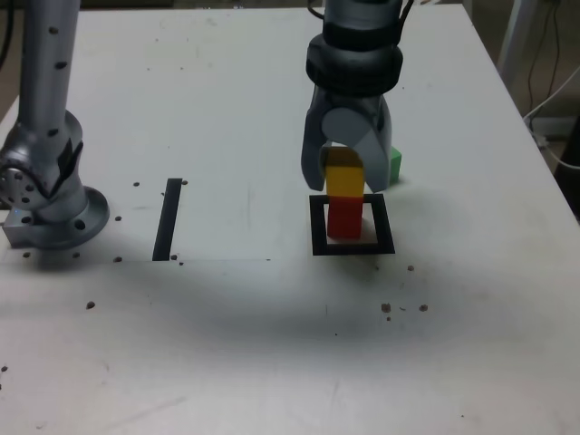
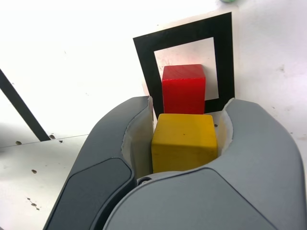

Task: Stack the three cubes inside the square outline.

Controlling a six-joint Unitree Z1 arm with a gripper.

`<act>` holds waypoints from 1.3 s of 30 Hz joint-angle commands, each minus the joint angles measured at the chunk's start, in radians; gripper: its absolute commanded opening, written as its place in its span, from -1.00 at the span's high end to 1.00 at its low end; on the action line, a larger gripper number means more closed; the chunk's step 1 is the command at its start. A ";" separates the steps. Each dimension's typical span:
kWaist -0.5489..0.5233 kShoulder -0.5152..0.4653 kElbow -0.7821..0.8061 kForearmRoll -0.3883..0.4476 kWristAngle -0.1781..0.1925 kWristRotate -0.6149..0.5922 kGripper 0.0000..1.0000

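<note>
At the far left of the exterior view the arm's grey base (image 1: 45,195) is sitting on the white worktop (image 1: 227,109). Left of centre, a straight black strip (image 1: 169,218) is lying flat. Right of centre, the square outline (image 1: 352,226) is lying on the worktop with the red cube (image 1: 344,218) standing inside its white centre. The tool (image 1: 343,177) is hanging directly over it, its jaws closing partway onto the yellow cube (image 1: 344,178), gripping it on two sides; the wrist view is showing the yellow cube (image 2: 183,142) filling the gap between the jaws. Whether it is touching the red cube's top is unclear. Just right of the tool, the green cube (image 1: 395,166) is peeking out, sitting outside the outline.
</note>
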 commanded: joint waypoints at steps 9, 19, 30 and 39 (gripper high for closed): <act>0.010 0.025 0.035 -0.011 0.001 0.007 0.87; 0.011 0.057 0.040 -0.013 0.010 0.009 0.80; 0.011 0.066 0.020 -0.037 0.036 0.009 0.80; 0.011 0.064 0.026 -0.045 0.038 0.009 0.74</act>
